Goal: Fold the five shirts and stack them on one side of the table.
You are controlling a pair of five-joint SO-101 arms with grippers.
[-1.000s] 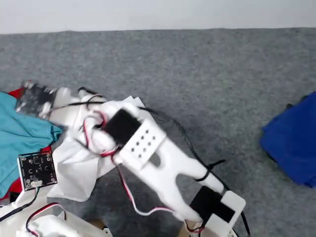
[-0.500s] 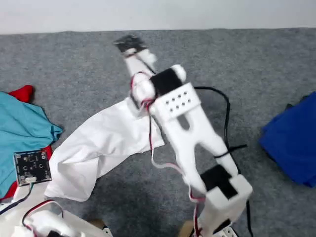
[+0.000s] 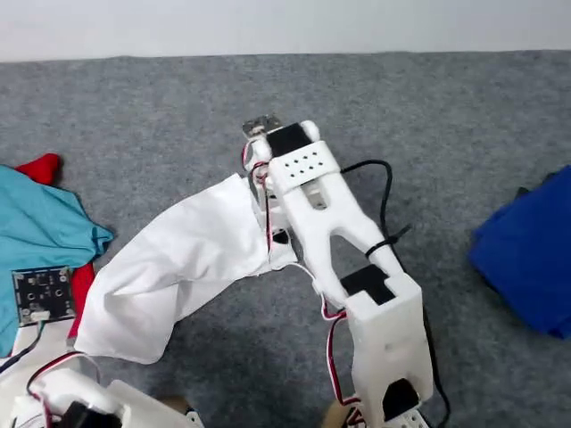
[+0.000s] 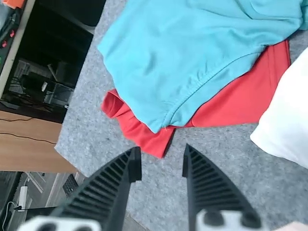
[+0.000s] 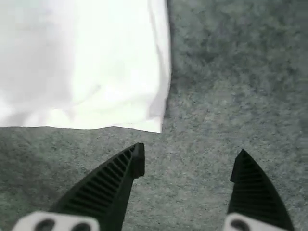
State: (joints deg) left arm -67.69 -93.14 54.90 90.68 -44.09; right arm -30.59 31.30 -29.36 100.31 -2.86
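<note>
A white shirt (image 3: 178, 259) lies stretched across the grey table, running from the near left up to the middle. My right gripper (image 5: 190, 159) is open above bare table, just off the white shirt's corner (image 5: 82, 62); nothing is between its fingers. In the high view the right arm (image 3: 321, 205) reaches from the front edge to that corner. A teal shirt (image 3: 36, 232) lies crumpled on a red shirt (image 3: 40, 167) at the left. My left gripper (image 4: 162, 156) hovers open over the table beside the red shirt (image 4: 226, 106) and teal shirt (image 4: 192, 53).
A folded blue shirt (image 3: 531, 250) lies at the right edge. The left arm's wrist board (image 3: 40, 294) sits at the near left corner. Grey table (image 3: 401, 116) stretches bare across the back. The table's left edge drops off beside the red shirt (image 4: 82, 144).
The right arm swung from the left pile to the far middle, then drew back to the white shirt's corner. The left arm shifted slightly left.
</note>
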